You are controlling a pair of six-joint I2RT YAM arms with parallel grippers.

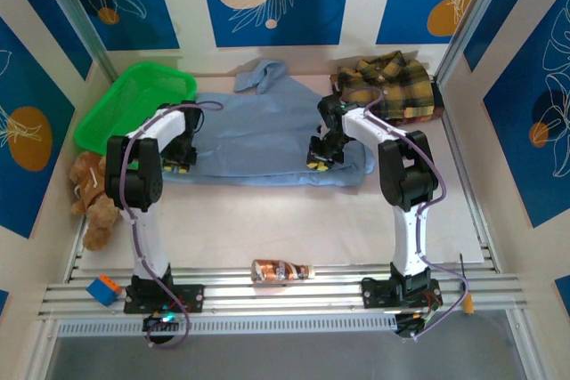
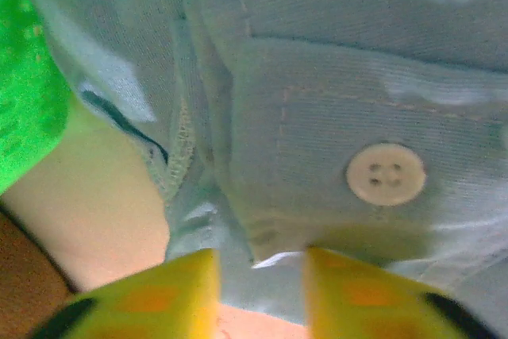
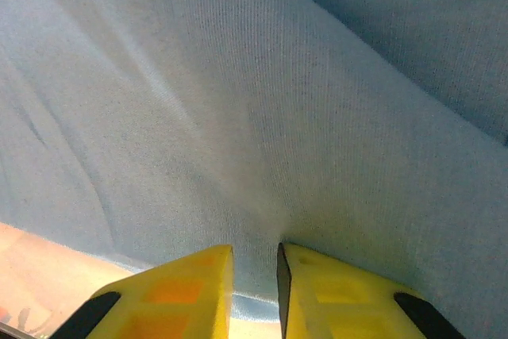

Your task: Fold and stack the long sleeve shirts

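I have the light blue shirt (image 1: 258, 126) spread flat across the far middle of the tabletop, so each arm can take one side of it for a fold. My right claw (image 3: 254, 253) is parted over the blue cloth at the shirt's near right corner, and the fabric runs smooth behind the narrow gap. My left claw (image 2: 254, 267) sits at the shirt's left side, near a button (image 2: 386, 174). Its jaws are parted with the hem only at their mouth, so I judge it released. The plaid shirt (image 1: 392, 86) lies bunched in the far right corner, out of the way. The green basket (image 1: 107, 117) sits in the far left corner.
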